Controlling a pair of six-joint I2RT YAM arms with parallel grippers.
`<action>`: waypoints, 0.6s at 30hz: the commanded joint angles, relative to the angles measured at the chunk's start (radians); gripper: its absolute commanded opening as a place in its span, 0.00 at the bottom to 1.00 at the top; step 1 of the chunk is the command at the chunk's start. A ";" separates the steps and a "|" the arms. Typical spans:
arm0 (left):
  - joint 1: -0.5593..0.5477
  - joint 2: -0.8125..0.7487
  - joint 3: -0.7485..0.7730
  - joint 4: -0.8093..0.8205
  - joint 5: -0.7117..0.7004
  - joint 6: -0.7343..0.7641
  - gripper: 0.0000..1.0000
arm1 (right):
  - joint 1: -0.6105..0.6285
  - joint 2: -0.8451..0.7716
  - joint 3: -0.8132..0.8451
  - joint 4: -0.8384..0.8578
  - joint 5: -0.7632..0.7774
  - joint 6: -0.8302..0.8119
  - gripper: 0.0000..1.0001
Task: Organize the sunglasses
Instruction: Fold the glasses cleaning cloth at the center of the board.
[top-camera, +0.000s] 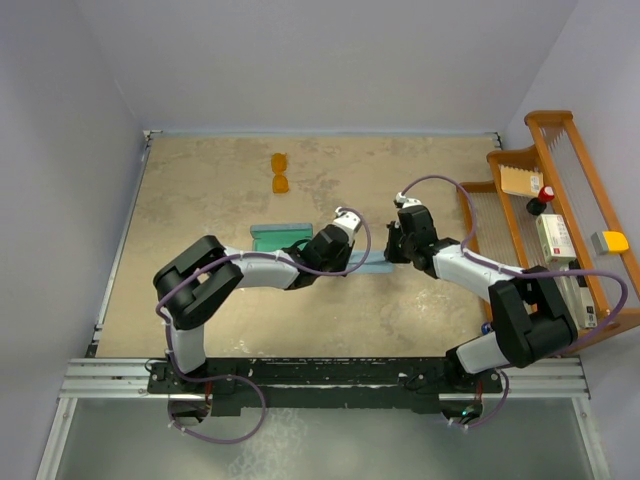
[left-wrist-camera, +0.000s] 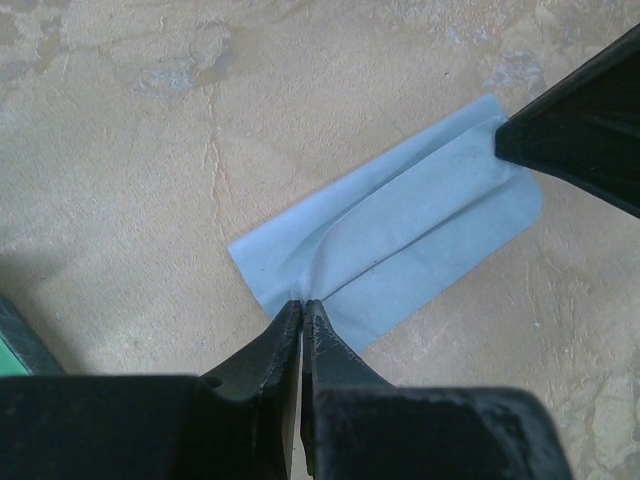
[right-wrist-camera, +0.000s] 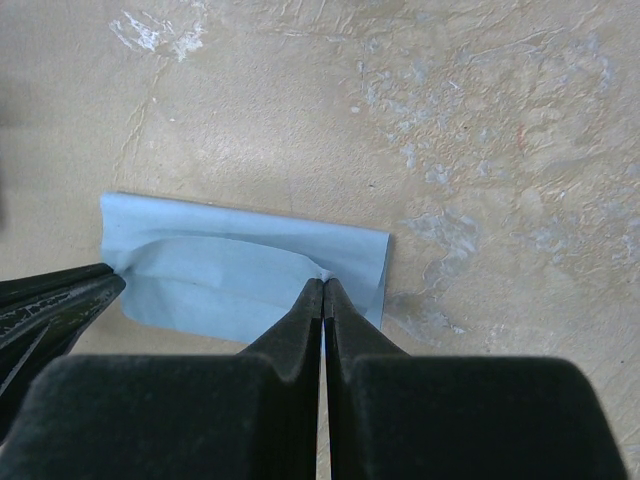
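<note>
Sandy tabletop (top-camera: 200, 190) holds the sunglasses (top-camera: 280, 172) near its far edge, visible only from overhead. The wrist views show the left gripper (left-wrist-camera: 302, 305) and right gripper (right-wrist-camera: 323, 285) each pinched tight on opposite ends of a blue cloth (left-wrist-camera: 400, 240), apparently folded.

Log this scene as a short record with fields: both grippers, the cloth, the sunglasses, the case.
left gripper: shut, pinching one end of the blue cloth
right gripper: shut, pinching the opposite end
blue cloth: between the two grippers on the table, creased lengthwise
sunglasses: orange lenses, far part of the table, apart from both arms
case: green lining showing, beside the left arm
rack: wooden, at the right edge, holding small items
</note>
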 joint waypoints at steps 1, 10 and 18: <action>-0.012 -0.062 0.011 0.050 0.007 -0.022 0.00 | 0.004 -0.007 0.026 -0.008 0.028 -0.005 0.00; -0.015 -0.058 0.007 0.045 0.004 -0.020 0.00 | 0.005 -0.008 0.011 0.002 0.016 -0.003 0.00; -0.017 -0.049 0.003 0.044 0.008 -0.019 0.10 | 0.004 -0.007 -0.002 0.020 0.044 -0.003 0.00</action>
